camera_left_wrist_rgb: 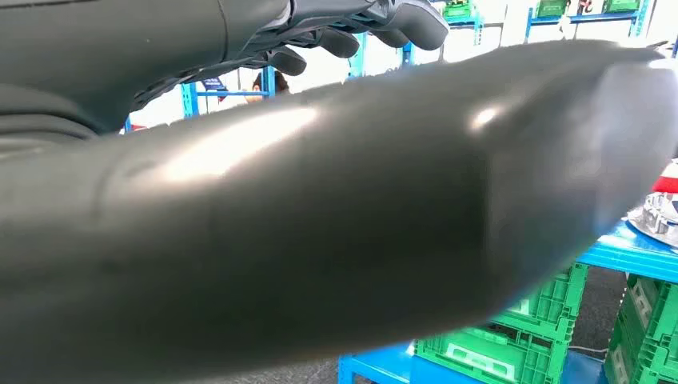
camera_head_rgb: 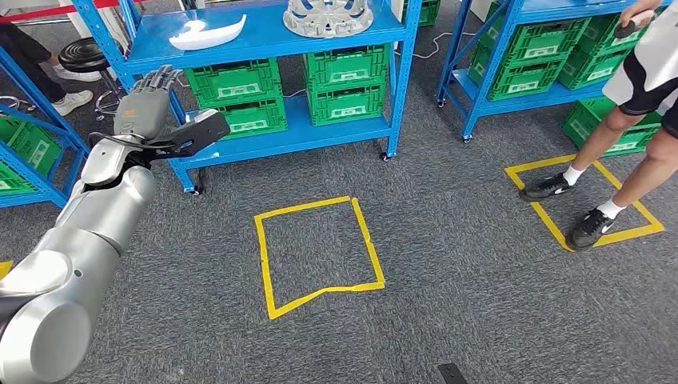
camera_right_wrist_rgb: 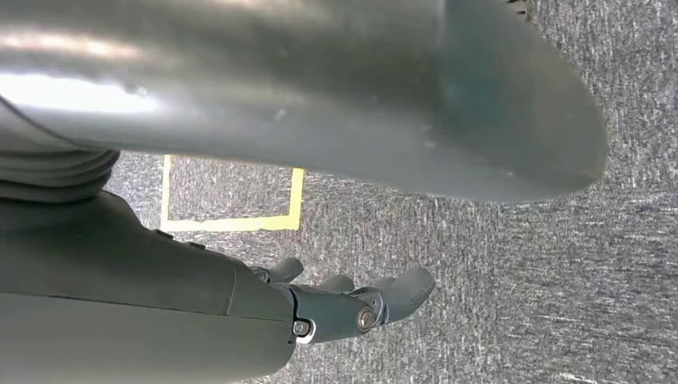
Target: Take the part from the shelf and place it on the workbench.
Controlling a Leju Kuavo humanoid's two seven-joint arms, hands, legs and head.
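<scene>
While its left arm rises at the near left of the scene, the humanoid's left hand (camera_head_rgb: 146,98) stands upright before the blue shelf (camera_head_rgb: 272,36), fingers (camera_head_rgb: 160,78) extended and slightly apart, holding nothing and touching nothing. A dark wrist camera mount juts rightward from the wrist below it. In the left wrist view the same hand (camera_left_wrist_rgb: 352,28) shows its dark fingers (camera_left_wrist_rgb: 408,20) stretched out toward the shelving, with the thick grey thumb across most of the frame.

On the shelf's top deck, close to the hand and to its right, lies the white curved part (camera_head_rgb: 209,32); further right on the same deck sits a silver ring-shaped casting (camera_head_rgb: 328,16). Green crates (camera_head_rgb: 348,84) fill the levels beneath.

The right hand (camera_right_wrist_rgb: 344,308) hangs over grey carpet in the right wrist view, its fingers (camera_right_wrist_rgb: 404,290) loosely curled with nothing between them; how far they are closed cannot be told from this angle.

A yellow tape square (camera_head_rgb: 318,254) marks the carpet at centre. At right a person (camera_head_rgb: 632,104) in dark shoes stands on a second tape square (camera_head_rgb: 588,200), beside another blue rack (camera_head_rgb: 536,48) stacked with green crates.
</scene>
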